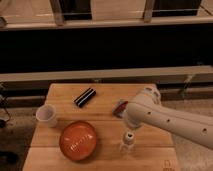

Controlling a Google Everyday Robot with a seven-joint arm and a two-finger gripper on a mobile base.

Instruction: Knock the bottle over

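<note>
I see the bottle (127, 142) standing upright at the near right of the wooden tabletop (107, 107), just right of the orange bowl (78, 140). My gripper (131, 126) hovers directly above its cap, apparently lined up to topple it.

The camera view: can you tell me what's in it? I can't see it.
A bottle stands upright on a wooden table, with the gripper just above it. Nearby sit an orange bowl, a white cup and a black box.
</note>
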